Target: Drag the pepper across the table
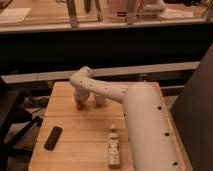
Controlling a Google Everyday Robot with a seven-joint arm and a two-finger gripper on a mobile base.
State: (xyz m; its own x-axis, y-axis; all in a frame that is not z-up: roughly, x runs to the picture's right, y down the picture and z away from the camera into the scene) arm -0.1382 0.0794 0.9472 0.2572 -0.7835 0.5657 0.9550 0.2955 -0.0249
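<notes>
The pepper is a tiny red-orange rounded item on the light tan wooden table, towards its far left. My white arm reaches from the lower right across the table. My gripper hangs down at the arm's far end, right above and against the pepper. The pepper shows just under the gripper's left side.
A flat black remote-like bar lies near the table's front left. A pale bottle with a white cap lies near the front middle, beside my arm. A dark counter with glass panes runs behind the table. A dark chair stands at the left.
</notes>
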